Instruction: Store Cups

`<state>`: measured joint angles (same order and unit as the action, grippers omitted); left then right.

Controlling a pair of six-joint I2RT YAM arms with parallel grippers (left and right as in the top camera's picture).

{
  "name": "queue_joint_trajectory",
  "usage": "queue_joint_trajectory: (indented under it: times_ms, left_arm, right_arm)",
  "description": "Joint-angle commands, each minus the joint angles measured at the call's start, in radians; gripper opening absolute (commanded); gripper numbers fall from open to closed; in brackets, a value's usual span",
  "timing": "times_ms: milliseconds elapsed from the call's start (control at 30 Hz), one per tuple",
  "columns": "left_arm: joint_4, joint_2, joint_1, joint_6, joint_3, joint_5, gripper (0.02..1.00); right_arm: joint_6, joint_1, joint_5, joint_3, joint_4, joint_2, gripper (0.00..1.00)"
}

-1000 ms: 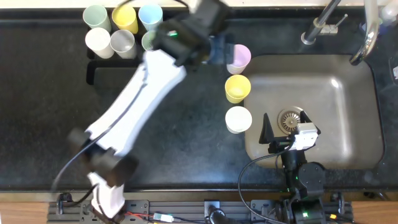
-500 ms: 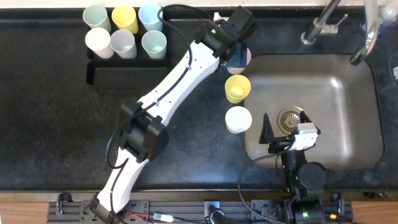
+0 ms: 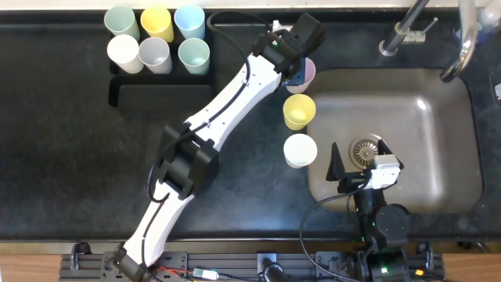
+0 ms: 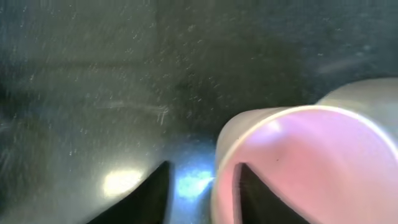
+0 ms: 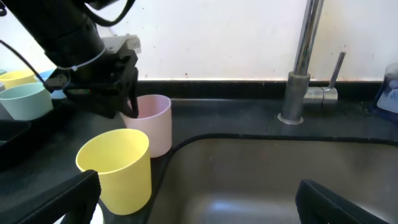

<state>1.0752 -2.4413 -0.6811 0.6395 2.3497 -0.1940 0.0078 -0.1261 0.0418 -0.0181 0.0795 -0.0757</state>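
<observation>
Pink cup is where we're looking: it stands upright on the black counter, right at the far left corner of the sink. The left arm stretches diagonally across the counter to it. From the left wrist we see the left gripper straddling the rim of the pink cup. One finger sits inside the cup against the wall, while the other is outside with a sliver of counter showing between it and the cup. That makes a narrow gap, with nothing pinched.

The right wrist view gives us the same scene from the side, with the left gripper dipped onto the near rim of the pink cup.

Next in line along the sink's left edge we have the yellow cup, just beside the pink one, then the white cup. Both are upright and mouth up.

Over at the far left of the counter, the black tray holds six cups in two rows of three.

The right gripper hangs over the sink near its left wall, fingers spread wide and holding nothing. The faucet rises behind the basin.
</observation>
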Motion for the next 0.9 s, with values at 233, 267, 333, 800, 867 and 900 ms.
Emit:
queue_joint_trajectory:
  times_ms: [233, 267, 333, 800, 867, 900]
  left_arm:
    - [-0.02, 0.148, 0.022, -0.093, -0.008, -0.068, 0.034]
    - [-0.023, 0.198, 0.036, -0.093, -0.037, -0.087, 0.034]
    - [-0.032, 0.309, 0.074, -0.093, -0.115, -0.111, 0.034]
    - [-0.073, 0.923, 0.637, -0.316, -0.723, -0.004, 0.034]
    - [-0.06, 0.921, 0.698, -0.363, -0.735, 0.029, 0.034]
    - [-0.06, 0.92, 0.725, -0.38, -0.746, 0.04, 0.034]
  right_arm:
    - [0.008, 0.002, 0.007, 0.013, -0.005, 0.011, 0.998]
    - [0.008, 0.002, 0.007, 0.013, -0.005, 0.011, 0.996]
    - [0.008, 0.002, 0.007, 0.013, -0.005, 0.011, 0.996]
    - [0.008, 0.002, 0.007, 0.013, -0.005, 0.011, 0.998]
    - [0.008, 0.002, 0.007, 0.013, -0.005, 0.011, 0.996]
    - [0.008, 0.002, 0.007, 0.013, -0.005, 0.011, 0.998]
